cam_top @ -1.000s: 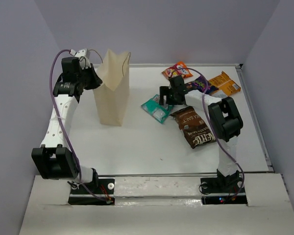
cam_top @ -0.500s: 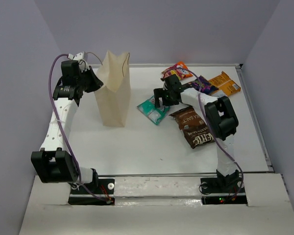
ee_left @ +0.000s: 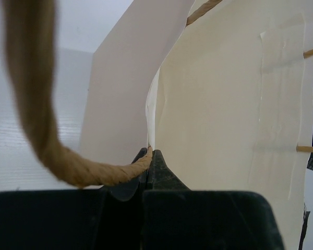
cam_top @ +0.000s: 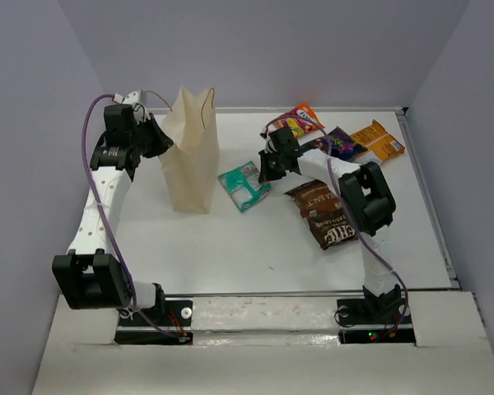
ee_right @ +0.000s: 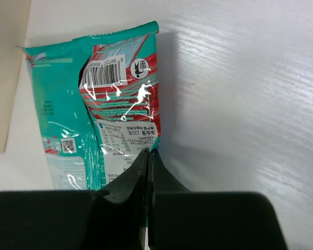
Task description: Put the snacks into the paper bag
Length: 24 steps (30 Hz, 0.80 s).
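The tall tan paper bag (cam_top: 189, 156) stands upright at the left. My left gripper (cam_top: 166, 141) is shut on its rim; in the left wrist view the bag wall (ee_left: 224, 104) and a cord handle (ee_left: 36, 104) meet the closed jaws of that gripper (ee_left: 149, 152). My right gripper (cam_top: 263, 171) is shut on the edge of the teal packet (cam_top: 243, 185), just right of the bag. In the right wrist view the teal packet (ee_right: 94, 114) lies on the table with its edge in that gripper (ee_right: 148, 152). The dark brown packet (cam_top: 325, 216), purple packet (cam_top: 337, 141), orange packet (cam_top: 377, 140) and red-orange packet (cam_top: 296, 121) lie on the table.
The white table (cam_top: 230, 247) has a raised rim along its right side (cam_top: 432, 197). Grey walls close in the back and both sides. The arm bases sit at the near edge.
My right gripper has shut on the teal packet, which has shifted a little left toward the bag. The left gripper has stayed shut on the bag rim.
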Each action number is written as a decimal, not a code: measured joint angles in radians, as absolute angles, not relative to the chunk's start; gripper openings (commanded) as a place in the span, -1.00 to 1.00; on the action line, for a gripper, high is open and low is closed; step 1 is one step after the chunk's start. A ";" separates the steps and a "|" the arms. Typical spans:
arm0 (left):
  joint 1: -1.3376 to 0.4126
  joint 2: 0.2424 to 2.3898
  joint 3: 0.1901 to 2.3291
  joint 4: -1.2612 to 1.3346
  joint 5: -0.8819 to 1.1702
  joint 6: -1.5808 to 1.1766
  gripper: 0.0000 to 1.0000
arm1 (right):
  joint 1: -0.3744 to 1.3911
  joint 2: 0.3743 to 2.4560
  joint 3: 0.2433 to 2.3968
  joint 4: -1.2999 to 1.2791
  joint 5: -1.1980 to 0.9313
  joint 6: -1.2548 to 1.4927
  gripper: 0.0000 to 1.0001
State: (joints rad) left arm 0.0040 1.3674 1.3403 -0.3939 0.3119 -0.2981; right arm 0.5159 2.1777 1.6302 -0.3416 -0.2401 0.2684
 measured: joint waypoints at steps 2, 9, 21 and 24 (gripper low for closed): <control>0.004 1.366 1.340 -0.392 0.310 -0.298 -1.00 | 0.517 2.154 1.625 -0.352 -0.263 0.279 -0.99; 0.004 1.364 1.340 -0.391 0.298 -0.297 -1.00 | 0.519 1.979 1.559 -0.297 -0.316 0.356 -0.99; 0.004 1.357 1.328 -0.381 0.287 -0.294 -1.00 | 0.519 1.825 1.645 -0.160 -0.310 0.469 -0.99; 0.004 1.357 1.326 -0.376 0.287 -0.294 -1.00 | 0.521 1.826 1.748 -0.159 -0.259 0.471 -0.99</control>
State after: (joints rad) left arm 0.0040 1.3567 1.3262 -0.3759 0.2871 -0.2935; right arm 0.5209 1.8256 1.7477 -0.1589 -0.2588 0.4713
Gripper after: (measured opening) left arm 0.047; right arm 0.015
